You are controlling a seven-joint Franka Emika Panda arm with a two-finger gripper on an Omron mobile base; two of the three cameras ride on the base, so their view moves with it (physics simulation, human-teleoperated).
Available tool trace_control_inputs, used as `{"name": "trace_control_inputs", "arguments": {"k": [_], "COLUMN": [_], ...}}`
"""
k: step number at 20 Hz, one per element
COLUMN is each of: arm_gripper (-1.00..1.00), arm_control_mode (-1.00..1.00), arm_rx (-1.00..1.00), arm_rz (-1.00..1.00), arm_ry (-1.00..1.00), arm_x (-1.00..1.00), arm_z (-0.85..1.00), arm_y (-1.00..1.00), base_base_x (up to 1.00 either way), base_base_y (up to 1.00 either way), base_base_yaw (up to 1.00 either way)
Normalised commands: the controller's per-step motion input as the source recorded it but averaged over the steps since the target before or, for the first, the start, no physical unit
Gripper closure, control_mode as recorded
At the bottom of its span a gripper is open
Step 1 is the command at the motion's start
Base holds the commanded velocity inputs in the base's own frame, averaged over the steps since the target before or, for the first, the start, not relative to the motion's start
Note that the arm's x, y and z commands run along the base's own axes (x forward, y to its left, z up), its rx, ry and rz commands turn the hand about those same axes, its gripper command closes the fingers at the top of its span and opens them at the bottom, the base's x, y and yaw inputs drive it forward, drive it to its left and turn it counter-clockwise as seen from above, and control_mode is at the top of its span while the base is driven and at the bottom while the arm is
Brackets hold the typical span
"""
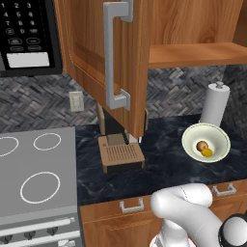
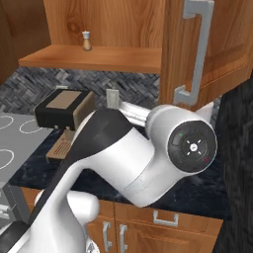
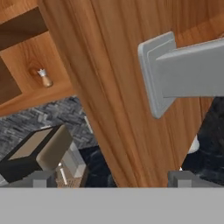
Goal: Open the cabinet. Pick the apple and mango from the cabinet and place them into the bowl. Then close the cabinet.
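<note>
Wood cabinet (image 1: 193,29): hung on the wall, door swung open, shelf showing inside.
Door (image 1: 91,53): orange-brown, sticks out over the counter, edge close in front of the claw in the hand view.
Handle (image 1: 115,55): long grey metal bar, stands up and down on the door.
Claw (image 3: 111,178): wide open, holds nothing, two grey tips on each side of the door's edge, just under the handle's foot.
Bowl (image 1: 214,132): pale cream, on the dark counter near its right end, just in front of the paper roll.
Apple (image 1: 201,145): reddish-brown, inside the bowl.
Mango (image 1: 207,152): yellow, inside the bowl, touching the apple.
Paper roll (image 1: 214,103): white, upright, by the back wall.
Small shaker (image 2: 87,41): on the cabinet shelf, near the back.
Coffee machine (image 1: 120,152): under the open door, on the counter.
Stove (image 1: 34,178): grey, at the counter's left end.
</note>
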Motion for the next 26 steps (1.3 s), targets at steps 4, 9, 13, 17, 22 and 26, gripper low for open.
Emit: {"name": "trace_control_inputs", "arguments": {"k": [4,9,13,17,22,26], "arm_gripper": [-1.0,-1.0,-1.0,-1.0,-1.0,-1.0], "arm_control_mode": [-1.0,-1.0,-1.0,-1.0,-1.0,-1.0], "arm_rx": [0.0,0.0,0.0,0.0,0.0,0.0], "arm_rz": [0.07,0.09,0.08,0.13,0.14,0.07], "arm_ry": [0.0,-0.01,-0.05,-0.1,-0.08,-0.01], "arm_x": [0.2,0.28,0.3,0.47,0.43,0.41], "arm_z": [0.0,0.0,0.0,0.0,0.0,0.0], "arm_y": [0.41,0.39,0.34,0.33,0.25,0.24], "base_base_x": [0.0,0.0,0.0,0.0,0.0,0.0], "base_base_y": [0.0,0.0,0.0,0.0,0.0,0.0], "base_base_yaw": [0.0,0.0,0.0,0.0,0.0,0.0]}}
